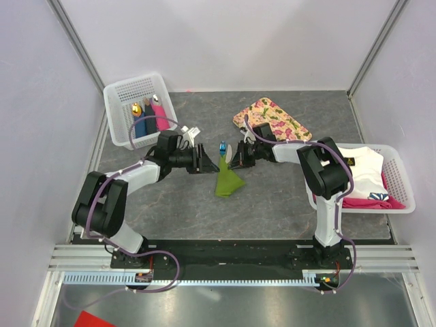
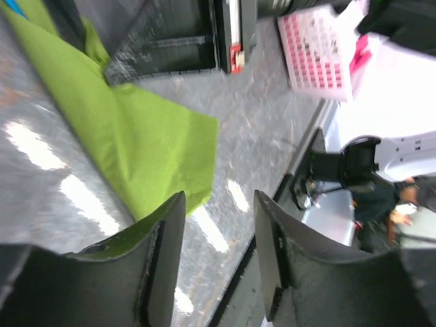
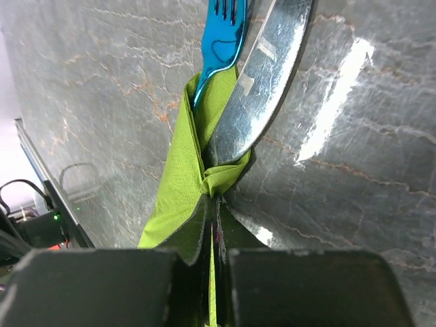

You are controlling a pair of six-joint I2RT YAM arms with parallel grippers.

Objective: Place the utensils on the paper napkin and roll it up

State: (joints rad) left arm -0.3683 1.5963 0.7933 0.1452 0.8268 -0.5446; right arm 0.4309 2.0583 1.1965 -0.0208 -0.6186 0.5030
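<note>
From above, a floral tray [image 1: 272, 119] is seen at 1 o'clock of the paper napkin [image 1: 228, 180], and a white basket [image 1: 136, 109] at 10 o'clock.

At the left wrist, the left gripper [image 2: 218, 245] is held apart and empty, with the napkin at 10 o'clock.

At the right wrist, the napkin, folded around the blue fork [image 3: 221, 34] and silver knife [image 3: 262, 82], is pinched by the right gripper [image 3: 216, 225].

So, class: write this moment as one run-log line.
left jaws: open, beside napkin | right jaws: shut on napkin | blue fork, silver knife: partly wrapped

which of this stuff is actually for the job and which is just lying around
For the job: green napkin, blue fork, silver knife, right tool pinching the napkin.
Lying about: floral tray, left basket with wrapped bundles, right basket with cloths.
</note>
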